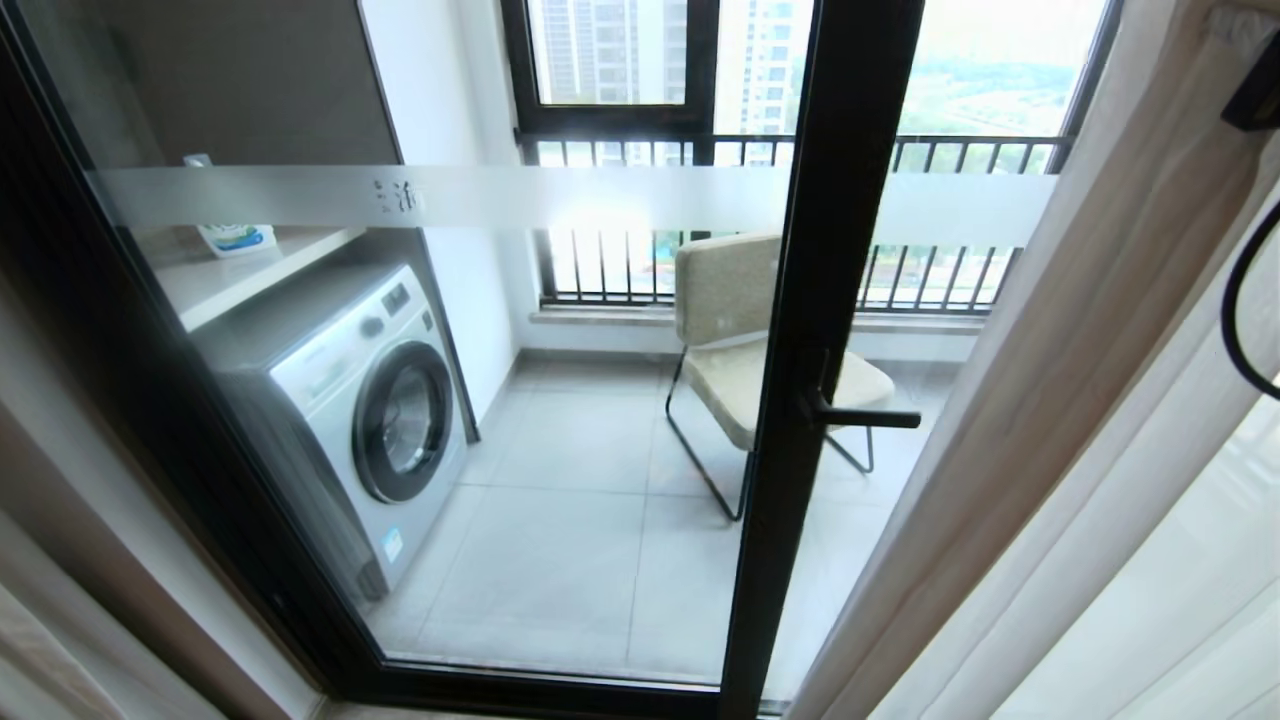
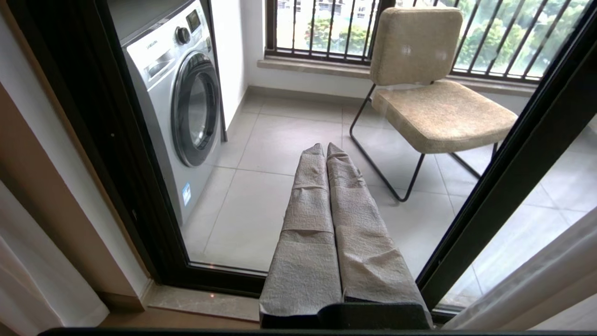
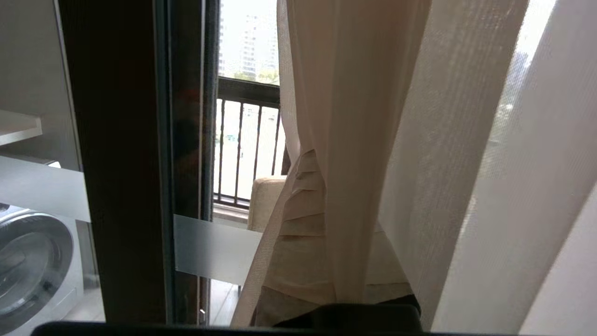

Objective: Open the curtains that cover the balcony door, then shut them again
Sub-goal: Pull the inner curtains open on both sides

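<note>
Beige-grey woven fabric of the curtains (image 1: 1050, 400) hangs bunched at 3 o'clock in the head view, with the white sheer layer (image 1: 1180, 580) just beside it toward 4 o'clock; most of the balcony door (image 1: 830, 300) is bare, its black frame, frosted band (image 1: 480, 195) and black handle (image 1: 865, 415) all showing. Behind the glass: washing machine (image 1: 370, 400) at 9 o'clock, beige chair (image 1: 740, 340) near centre, railing at 12. So curtains on this side look drawn open, or nearly so. The right hand (image 3: 322, 196) is in the right wrist view, fingers wrapped in grey cloth and mostly buried in the fold; they read as pressed together, pinching the edge of the thick curtain (image 3: 354, 116), sheer (image 3: 466, 140) draped just beside. In the head view only a dark bit of the right arm shows at 2 o'clock, in front of the drape. The left hand (image 2: 326, 154) is parked low, pointing at the glass toward the balcony floor, padded fingers pressed together, holding nothing, apart from everything. Step in hand, my judgement: end of the opening pull or the turnaround to closing, can't say which from this. Next move likely calls for keeping the pinch on the fabric edge and dragging it sideways across the door toward 9 o'clock, enough height to slide the pleats along the track, not tug down. Risk: fabric slipping out of the pinch, sheer getting left behind.
</note>
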Available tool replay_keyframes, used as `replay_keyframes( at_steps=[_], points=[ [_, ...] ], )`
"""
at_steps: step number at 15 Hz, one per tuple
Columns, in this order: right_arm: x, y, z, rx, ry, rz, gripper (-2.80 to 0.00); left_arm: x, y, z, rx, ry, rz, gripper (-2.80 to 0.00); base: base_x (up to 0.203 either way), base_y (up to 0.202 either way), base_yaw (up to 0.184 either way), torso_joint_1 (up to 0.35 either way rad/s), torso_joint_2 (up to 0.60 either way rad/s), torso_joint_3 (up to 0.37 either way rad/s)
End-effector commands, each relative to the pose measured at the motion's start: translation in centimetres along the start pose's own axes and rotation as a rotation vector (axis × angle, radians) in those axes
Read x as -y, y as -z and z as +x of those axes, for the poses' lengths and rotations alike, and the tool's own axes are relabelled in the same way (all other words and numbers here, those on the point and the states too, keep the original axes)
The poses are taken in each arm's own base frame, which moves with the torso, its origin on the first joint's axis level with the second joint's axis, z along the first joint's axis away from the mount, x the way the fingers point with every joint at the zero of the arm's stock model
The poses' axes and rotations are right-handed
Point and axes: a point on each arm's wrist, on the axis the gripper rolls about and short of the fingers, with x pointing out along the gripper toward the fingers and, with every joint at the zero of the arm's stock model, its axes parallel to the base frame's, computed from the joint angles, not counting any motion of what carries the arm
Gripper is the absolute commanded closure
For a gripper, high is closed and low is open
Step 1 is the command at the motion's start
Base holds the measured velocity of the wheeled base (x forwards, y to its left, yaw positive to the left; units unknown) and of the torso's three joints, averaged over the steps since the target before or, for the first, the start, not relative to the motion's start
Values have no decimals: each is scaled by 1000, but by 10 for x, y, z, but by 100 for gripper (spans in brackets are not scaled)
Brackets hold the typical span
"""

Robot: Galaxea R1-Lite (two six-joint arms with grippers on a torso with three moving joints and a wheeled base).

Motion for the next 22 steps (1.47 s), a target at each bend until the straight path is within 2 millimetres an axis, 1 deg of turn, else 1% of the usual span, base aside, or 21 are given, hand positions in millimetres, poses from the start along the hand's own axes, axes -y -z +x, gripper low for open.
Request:
replay_keyframes(
  at_steps=[1,5,7,10,13,22],
  points=[
    [1,-2,-1,5,30,-2,0,0,0,0,1,0,-1,0,0,-194,0,2,2,2],
    [2,-3,-1,7,41,-19,0,0,0,0,3,-2,-3,0,0,-194,2,2,2,0],
    [4,-3,-1,3,92,-38,0,0,0,0,3,-2,-3,0,0,-193,1,1,2,4],
    [5,-2,-1,-2,110,-39,0,0,0,0,3,-2,-3,0,0,-191,3,2,4,4],
    [7,-3,-1,-8,167,-40,0,0,0,0,3,-2,-3,0,0,-189,2,2,-1,2],
    [8,-10,-9,-8,200,-80,0,0,0,0,3,-2,-3,0,0,-192,1,2,1,2]
  ],
)
